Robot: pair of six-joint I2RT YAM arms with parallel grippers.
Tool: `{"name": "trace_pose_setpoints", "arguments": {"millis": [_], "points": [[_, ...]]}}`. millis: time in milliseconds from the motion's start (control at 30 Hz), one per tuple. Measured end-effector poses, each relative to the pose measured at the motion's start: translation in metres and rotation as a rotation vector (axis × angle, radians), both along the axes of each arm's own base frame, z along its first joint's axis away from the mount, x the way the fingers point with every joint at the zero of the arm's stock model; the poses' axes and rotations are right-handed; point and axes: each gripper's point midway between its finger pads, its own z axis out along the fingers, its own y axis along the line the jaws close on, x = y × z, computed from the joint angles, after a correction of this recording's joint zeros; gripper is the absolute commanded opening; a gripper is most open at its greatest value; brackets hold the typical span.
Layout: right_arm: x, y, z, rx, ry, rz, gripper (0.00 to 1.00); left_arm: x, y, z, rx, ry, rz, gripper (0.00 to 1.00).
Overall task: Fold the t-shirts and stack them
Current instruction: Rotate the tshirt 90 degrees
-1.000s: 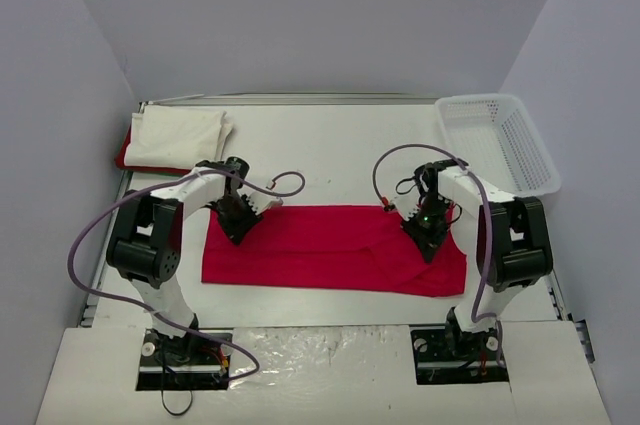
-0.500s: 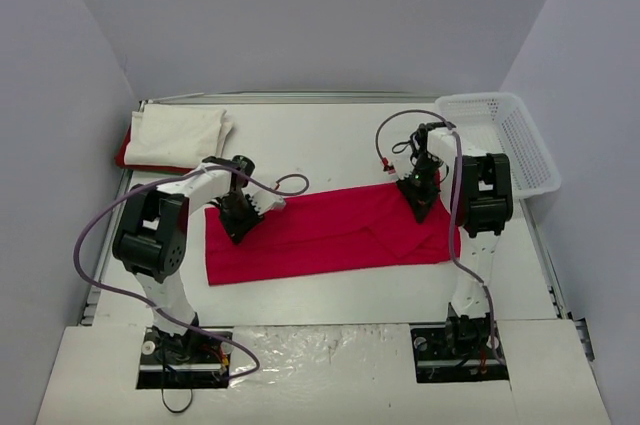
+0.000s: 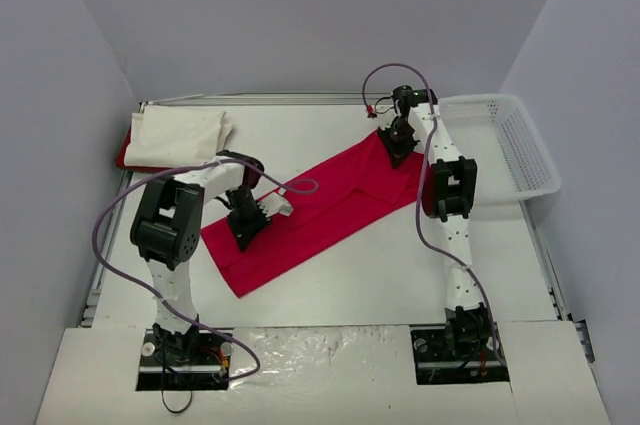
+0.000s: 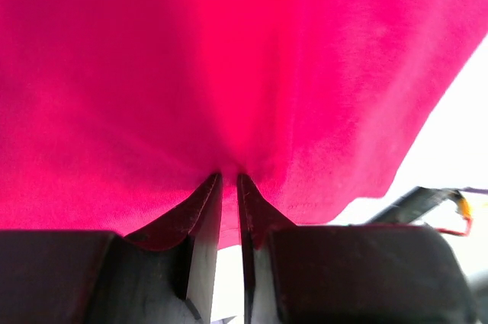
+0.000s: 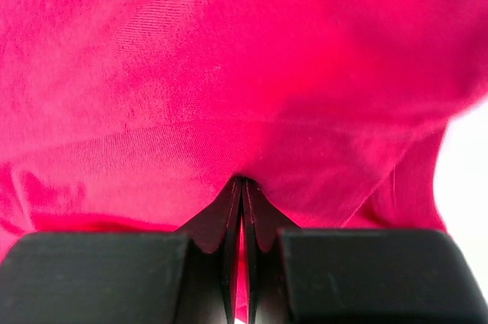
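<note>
A long folded red t-shirt [image 3: 310, 213] lies slanted across the table, from near left to far right. My left gripper [image 3: 246, 229] is shut on its near-left part; in the left wrist view red cloth [image 4: 229, 72] is pinched between the fingers. My right gripper [image 3: 399, 148] is shut on its far-right end and is stretched far back; red cloth [image 5: 244, 72] fills the right wrist view. A folded white t-shirt [image 3: 180, 135] lies on a folded red one [image 3: 126, 153] at the far left corner.
A white plastic lattice basket [image 3: 497, 140] stands at the far right edge. The left arm's purple cable [image 3: 290, 188] loops over the shirt. The grey walls close in on the table at the back and sides.
The right gripper has carried its end of the red t-shirt far back, turning the shirt from level to slanted. The left gripper has shifted slightly right and nearer with its end.
</note>
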Motion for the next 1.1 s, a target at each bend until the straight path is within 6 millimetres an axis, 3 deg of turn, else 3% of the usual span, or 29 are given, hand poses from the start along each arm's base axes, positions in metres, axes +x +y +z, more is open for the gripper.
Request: {"name": "trace_pose_setpoints", "arguments": {"millis": [167,500,700,1100], "points": [[0.030,0.021,0.001,-0.043,-0.137,0.022,0.00,-0.025,-0.031,0.003,-0.033,0.132,-0.061,0.08],[0.084,0.066,0.005,-0.029,-0.375,0.014,0.02,-0.058,-0.089,0.006,-0.121,0.288,-0.119,0.08],[0.096,0.078,0.007,-0.003,-0.427,0.002,0.03,-0.073,-0.113,0.007,-0.145,0.329,-0.136,0.04],[0.102,0.106,0.008,0.026,-0.478,0.032,0.05,-0.107,-0.192,0.006,-0.164,0.419,-0.178,0.04]]}}
